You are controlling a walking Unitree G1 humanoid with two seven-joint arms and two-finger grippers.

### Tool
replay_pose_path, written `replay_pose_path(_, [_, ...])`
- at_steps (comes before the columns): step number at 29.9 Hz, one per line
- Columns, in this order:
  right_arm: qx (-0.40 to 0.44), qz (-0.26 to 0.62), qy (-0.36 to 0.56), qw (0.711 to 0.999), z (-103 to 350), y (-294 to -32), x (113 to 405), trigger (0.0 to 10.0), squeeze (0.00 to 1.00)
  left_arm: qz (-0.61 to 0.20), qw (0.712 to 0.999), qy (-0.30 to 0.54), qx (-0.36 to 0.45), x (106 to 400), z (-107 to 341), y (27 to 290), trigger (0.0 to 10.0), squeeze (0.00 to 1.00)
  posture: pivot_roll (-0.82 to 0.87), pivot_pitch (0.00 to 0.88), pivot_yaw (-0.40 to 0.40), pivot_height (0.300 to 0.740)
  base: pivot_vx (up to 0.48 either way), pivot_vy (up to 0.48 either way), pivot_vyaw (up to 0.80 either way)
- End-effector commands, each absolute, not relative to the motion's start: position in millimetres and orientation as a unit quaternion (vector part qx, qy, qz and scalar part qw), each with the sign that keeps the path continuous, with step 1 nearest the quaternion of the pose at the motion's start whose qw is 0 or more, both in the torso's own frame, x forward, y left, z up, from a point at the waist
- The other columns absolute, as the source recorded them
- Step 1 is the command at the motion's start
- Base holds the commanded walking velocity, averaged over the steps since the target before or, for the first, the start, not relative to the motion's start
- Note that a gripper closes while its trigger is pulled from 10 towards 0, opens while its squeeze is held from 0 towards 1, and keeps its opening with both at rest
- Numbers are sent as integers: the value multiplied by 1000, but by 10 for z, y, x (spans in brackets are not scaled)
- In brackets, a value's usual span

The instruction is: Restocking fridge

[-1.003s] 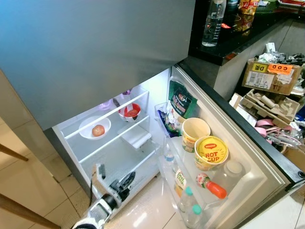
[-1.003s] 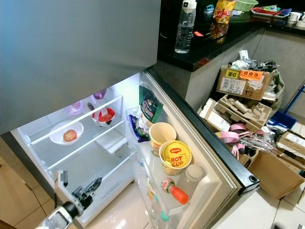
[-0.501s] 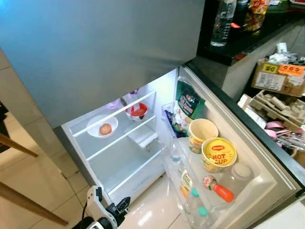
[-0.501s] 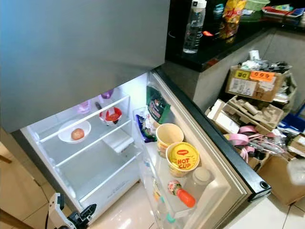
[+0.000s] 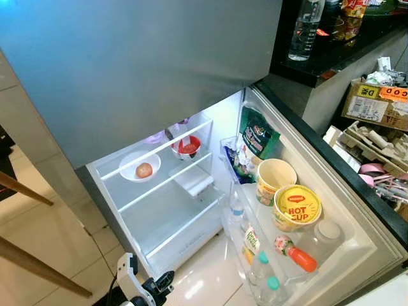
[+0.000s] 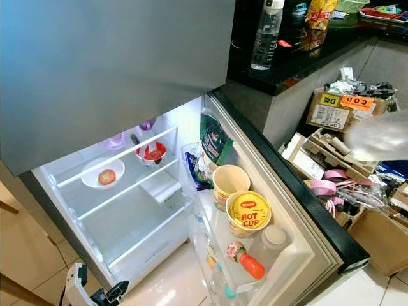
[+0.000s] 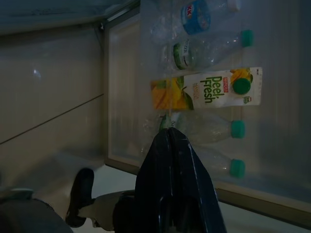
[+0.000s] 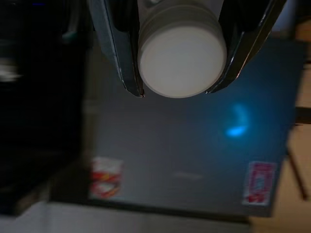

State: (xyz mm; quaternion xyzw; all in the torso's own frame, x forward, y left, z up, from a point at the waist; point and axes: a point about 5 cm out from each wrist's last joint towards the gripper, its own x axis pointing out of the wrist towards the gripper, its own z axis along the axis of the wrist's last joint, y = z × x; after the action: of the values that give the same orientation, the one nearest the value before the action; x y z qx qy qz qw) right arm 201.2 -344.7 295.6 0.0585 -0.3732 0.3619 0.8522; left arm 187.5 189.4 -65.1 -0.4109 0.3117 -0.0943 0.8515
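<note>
Low in the head views, the left gripper point(image 5: 148, 290) hangs near the floor, with the open fridge point(image 5: 172, 210) above and beyond it. Seen from the left wrist, its fingers point(image 7: 171, 160) are pressed together, a juice carton point(image 7: 206, 89) ahead. At the right wrist, the right gripper point(image 8: 182, 90) pinches a white-capped jar point(image 8: 182, 60) between its fingers.

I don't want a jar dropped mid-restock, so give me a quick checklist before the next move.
1. Right gripper grips the white-lidded container from both sides: ok.
2. Fridge door open: ok.
3. Free shelf space inside, below the bowl with fruit: ok.
4. Top door rack free: not ok, yellow Hot Cup and paper cup occupy it.
5. Left gripper shut, low by the floor, out of the way: ok.
6. Container's contents and weight: cannot tell.
</note>
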Motion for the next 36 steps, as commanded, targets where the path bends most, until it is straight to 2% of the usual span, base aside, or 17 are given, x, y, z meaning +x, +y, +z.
replay_pose_path(1, [55, 393, -361, 844, 2977, -3263, 2070, 10000, 0, -91, 847, 329, -409, 1805, -698, 1855, 10000, 0, -70, 0, -23, 740, 0, 0, 0])
replay_pose_path(5, [65, 429, -338, 835, 2948, -3039, 2168, 10000, 0, -92, 846, 331, -408, 1794, -705, 1846, 10000, 0, -70, 0, -23, 740, 0, 0, 0])
replay_pose_path(8, [57, 435, -303, 846, 2913, -2919, 2254, 10000, 0, -91, 845, 335, -408, 1776, -715, 1844, 10000, 0, -72, 0, -21, 740, 0, 0, 0])
replay_pose_path(13, [4, 436, -197, 878, 2864, -2534, 2464, 10000, 0, -88, 843, 341, -407, 1743, -734, 1838, 10000, 0, -73, 0, -22, 740, 0, 0, 0])
replay_pose_path(18, [-33, 423, -145, 894, 2864, -2486, 2513, 10000, 0, -87, 842, 344, -406, 1727, -745, 1822, 10000, 0, -74, 0, -25, 740, 0, 0, 0])
replay_pose_path(27, [-141, 346, -26, 927, 2813, -2569, 2582, 10000, 0, -85, 841, 349, -405, 1708, -757, 1815, 10000, 0, -79, 0, -28, 740, 0, 0, 0])
replay_pose_path(32, [-177, 275, 19, 945, 2798, -2777, 2630, 10000, 0, -83, 841, 349, -405, 1705, -759, 1813, 10000, 0, -79, 0, -31, 740, 0, 0, 0])
replay_pose_path(36, [-198, 183, 45, 962, 2797, -3068, 2674, 10000, 0, -85, 840, 349, -406, 1701, -762, 1796, 10000, 0, -78, 0, -31, 740, 0, 0, 0])
